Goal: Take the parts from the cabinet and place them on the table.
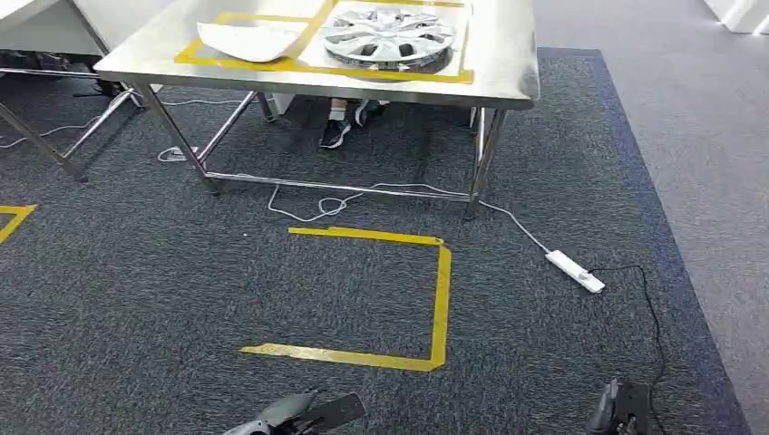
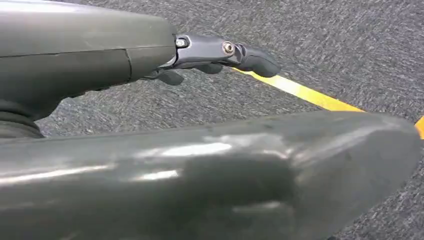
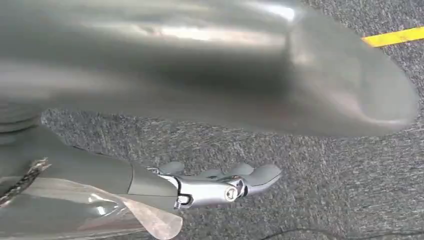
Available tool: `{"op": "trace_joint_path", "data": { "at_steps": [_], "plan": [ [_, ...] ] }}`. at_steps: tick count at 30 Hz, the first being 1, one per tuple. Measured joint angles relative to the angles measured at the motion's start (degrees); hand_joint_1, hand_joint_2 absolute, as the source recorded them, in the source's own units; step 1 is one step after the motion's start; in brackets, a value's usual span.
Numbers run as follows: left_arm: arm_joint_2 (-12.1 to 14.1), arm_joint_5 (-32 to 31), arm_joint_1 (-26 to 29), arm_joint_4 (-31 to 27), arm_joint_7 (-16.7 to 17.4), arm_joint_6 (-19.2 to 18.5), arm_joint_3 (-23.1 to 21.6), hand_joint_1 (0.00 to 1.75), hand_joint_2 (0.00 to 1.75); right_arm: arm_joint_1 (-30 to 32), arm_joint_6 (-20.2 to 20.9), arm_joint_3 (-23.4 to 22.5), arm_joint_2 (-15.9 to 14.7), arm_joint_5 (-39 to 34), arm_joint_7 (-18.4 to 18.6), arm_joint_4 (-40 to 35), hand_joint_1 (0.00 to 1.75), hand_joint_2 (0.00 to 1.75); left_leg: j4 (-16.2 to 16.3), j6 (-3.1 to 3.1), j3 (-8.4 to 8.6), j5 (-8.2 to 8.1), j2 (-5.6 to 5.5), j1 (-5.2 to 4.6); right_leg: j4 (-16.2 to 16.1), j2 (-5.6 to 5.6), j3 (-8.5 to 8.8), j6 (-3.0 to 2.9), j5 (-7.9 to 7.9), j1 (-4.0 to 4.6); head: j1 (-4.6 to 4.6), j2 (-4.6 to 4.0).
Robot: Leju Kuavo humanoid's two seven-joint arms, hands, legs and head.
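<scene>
Two parts already lie on the table (image 1: 508,63): a white panel (image 1: 249,38) at left, a hubcap (image 1: 388,34) beside it. Both hands hang empty, left hand (image 1: 295,415) and right hand (image 1: 621,408), fingers loosely apart. Stepping forward, feet could snag the white cord (image 1: 313,210) or power strip (image 1: 575,271).

The room is bright and evenly lit from above. The shiny steel table (image 1: 508,54) shows soft white glare, with a dark shadow under it on the grey carpet (image 1: 136,290). Both wrist views are blurry up close, with pale streaks of glare
</scene>
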Motion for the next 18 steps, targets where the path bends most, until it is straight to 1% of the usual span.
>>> {"op": "trace_joint_path", "data": {
  "at_steps": [17,18],
  "plan": [
    [0.02,0.02,-0.03,0.0,0.0,0.0,0.0,0.0,0.0,0.0,0.02,-0.02,0.0,0.0,0.0,-0.07,0.0,0.0,0.01,0.01,0.0,-0.01,0.0,0.0,0.0,0.0,0.0,0.0,0.0,-0.01,0.0,0.0],
    [0.06,0.0,-0.07,0.0,0.0,-0.02,0.0,0.0,0.0,-0.01,-0.02,0.0,0.0,0.11,0.02,-0.05,0.0,0.0,0.47,0.32,-0.2,-0.3,-0.02,-0.3,-0.34,-0.06,0.36,0.47,0.21,-0.41,0.04,0.0]
  ]
}}
